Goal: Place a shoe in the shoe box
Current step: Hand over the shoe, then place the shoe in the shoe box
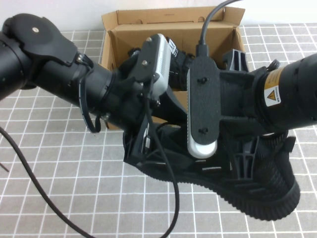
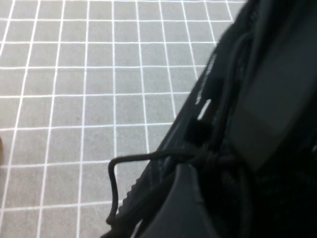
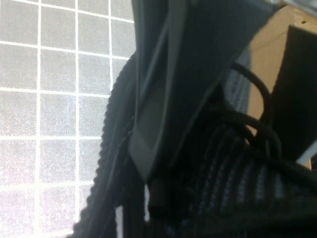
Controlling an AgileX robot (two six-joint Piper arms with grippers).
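The shoe (image 1: 262, 193), a black knit sneaker with a ribbed sole, is held up above the grid mat in front of the shoe box (image 1: 124, 34). The box is brown cardboard and stands open at the back. My right gripper (image 1: 245, 161) comes down onto the shoe's upper from the right and is shut on it; knit and laces (image 3: 233, 173) fill the right wrist view. My left gripper (image 1: 141, 148) reaches in from the left to the shoe's other end, pressed close against it. In the left wrist view the shoe's side (image 2: 208, 99) and a loose lace (image 2: 129, 161) show.
Dark shapes (image 1: 181, 59) sit inside the box behind the arms; what they are I cannot tell. A black cable (image 1: 44, 198) trails over the mat at the near left. Grey grid mat (image 1: 74, 163) lies bare to the left of the shoe.
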